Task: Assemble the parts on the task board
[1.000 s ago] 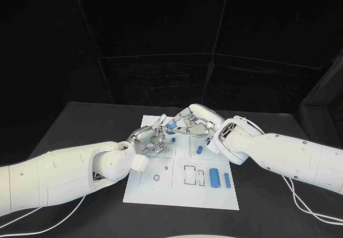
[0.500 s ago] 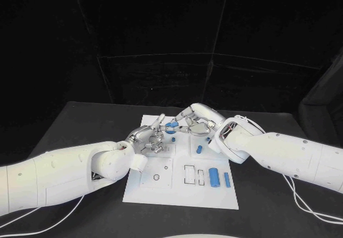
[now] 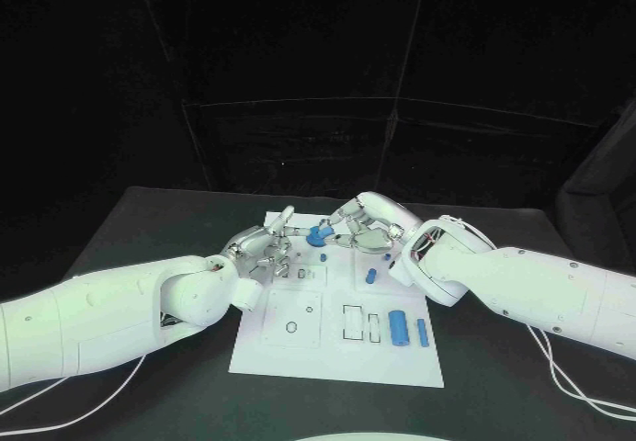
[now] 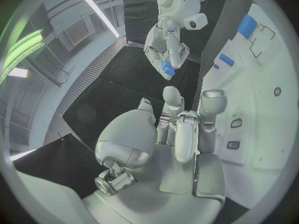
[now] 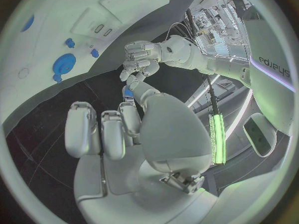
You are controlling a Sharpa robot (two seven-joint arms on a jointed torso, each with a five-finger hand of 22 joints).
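Note:
The white task board (image 3: 338, 354) lies in the middle of the table. Above its far end my right hand (image 3: 356, 230) pinches a small blue part (image 3: 317, 236) between thumb and a finger. The left wrist view shows that hand (image 4: 168, 47) with the part (image 4: 167, 68) at its fingertips. In the right wrist view the part (image 5: 127, 92) sits at the thumb tip. My left hand (image 3: 263, 246) hovers over the board's far left corner, a little apart from the part, fingers spread and holding nothing. Its fingers (image 4: 187, 127) hang over the board's edge.
On the board's near right lie a thick blue cylinder (image 3: 396, 328) and a slim blue pin (image 3: 422, 333). A small blue piece (image 3: 372, 274) sits further back. Empty cut-outs (image 3: 353, 324) mark the board's middle. Black table surrounds the board.
My left hand has drawn back to the left, away from the blue part. The part stays in my right hand's fingers, which have barely moved.

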